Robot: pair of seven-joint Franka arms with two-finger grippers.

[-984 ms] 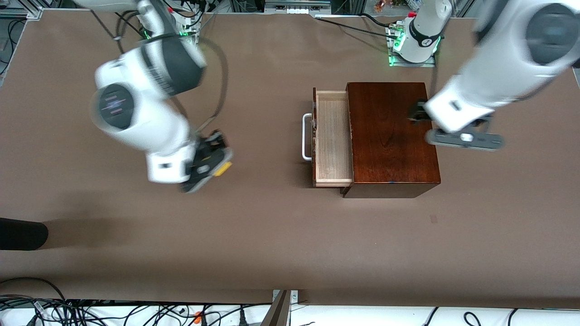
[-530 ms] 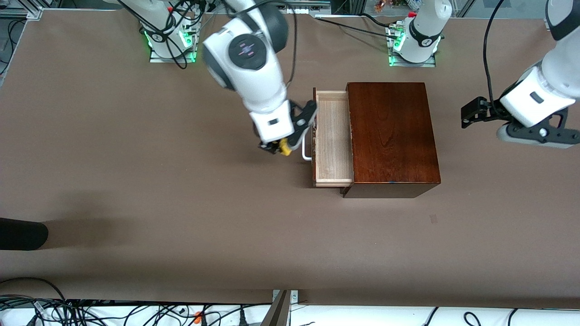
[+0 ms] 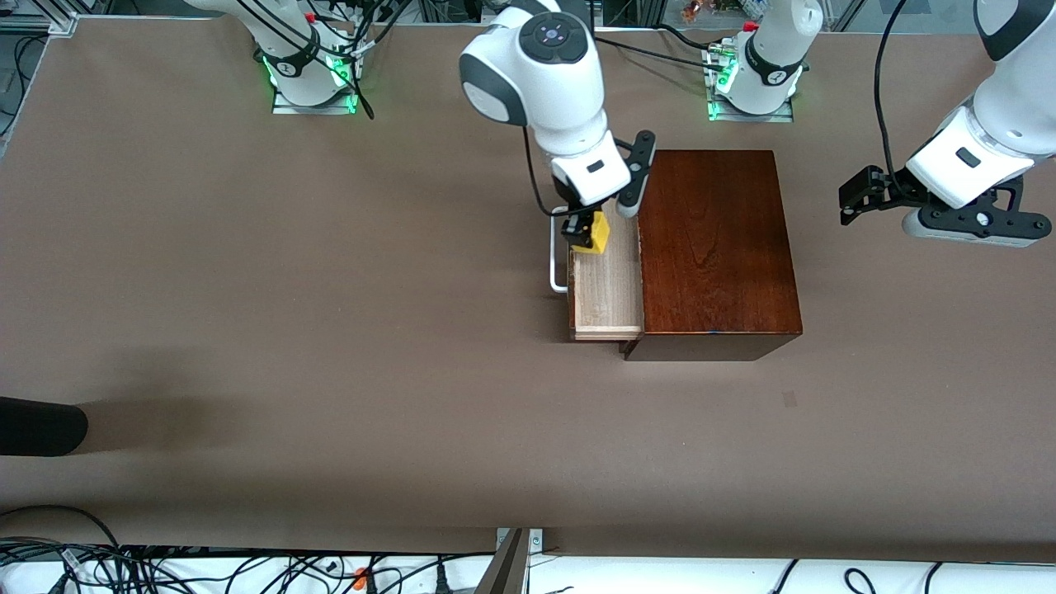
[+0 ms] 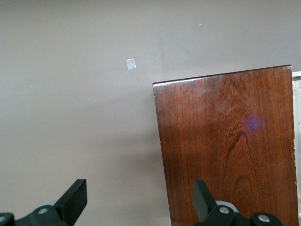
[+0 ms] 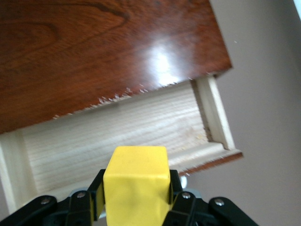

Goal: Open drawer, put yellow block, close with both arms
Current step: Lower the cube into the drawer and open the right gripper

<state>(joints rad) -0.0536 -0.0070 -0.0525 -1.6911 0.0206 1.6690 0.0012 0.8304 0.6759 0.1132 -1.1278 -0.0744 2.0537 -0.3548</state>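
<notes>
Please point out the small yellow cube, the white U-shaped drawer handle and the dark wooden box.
Small bright yellow cube point(image 3: 596, 232), front view, its side face.
White U-shaped bar handle point(image 3: 554, 262), front view, its long bar.
Dark reddish-brown wooden box point(image 3: 714, 247), front view, its top.

Yellow block point(image 3: 596, 232), reddish-brown box point(image 3: 714, 247)

The drawer point(image 3: 609, 285), a pale light-wood tray with a dark brown front and a white U-shaped handle point(image 3: 556, 260), stands pulled out of the dark reddish-brown wooden box point(image 3: 714, 247), toward the right arm's end of the counter. The yellow block point(image 3: 596, 232), a small bright cube, is held upright between black fingers point(image 5: 96, 195) above the open tray.
</notes>
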